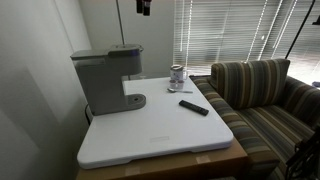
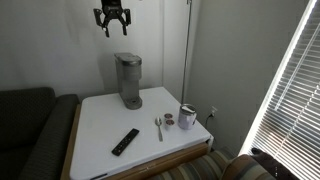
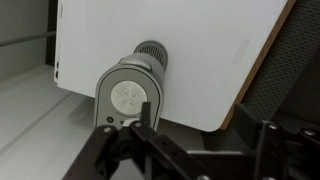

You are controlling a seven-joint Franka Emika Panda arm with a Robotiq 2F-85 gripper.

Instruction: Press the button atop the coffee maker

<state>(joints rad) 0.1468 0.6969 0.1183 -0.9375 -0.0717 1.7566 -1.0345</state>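
Closest to the wrist camera, the black metal two-finger gripper (image 3: 135,128), jaws standing apart, tips framing the near edge of the machine below. Directly under it, seen from above, the grey matte boxy coffee maker (image 3: 130,92), a pale round disc on its flat top, rounded base plate showing beyond. Underneath, the white rectangular tabletop (image 3: 200,40) with a wooden rim.

In an exterior view, gripper (image 2: 113,18) hanging high in the air, roughly above the coffee maker (image 2: 127,80) and well apart from it, jaws spread. Coffee maker upright at the back of the tabletop (image 2: 95,125), near the wall. Toward the front edge, a flat black remote control (image 2: 125,141); to its side a metal spoon (image 2: 158,127), then a small white mug (image 2: 188,116) near the corner.

In an exterior view, only the gripper's lower end (image 1: 144,6) at the top edge, above the coffee maker (image 1: 105,80). Remote control (image 1: 194,107) and mug (image 1: 177,75) on the tabletop (image 1: 160,130) beyond the base plate. Just beside the table, a striped fabric sofa (image 1: 262,90); behind it, slatted window blinds (image 1: 230,30).
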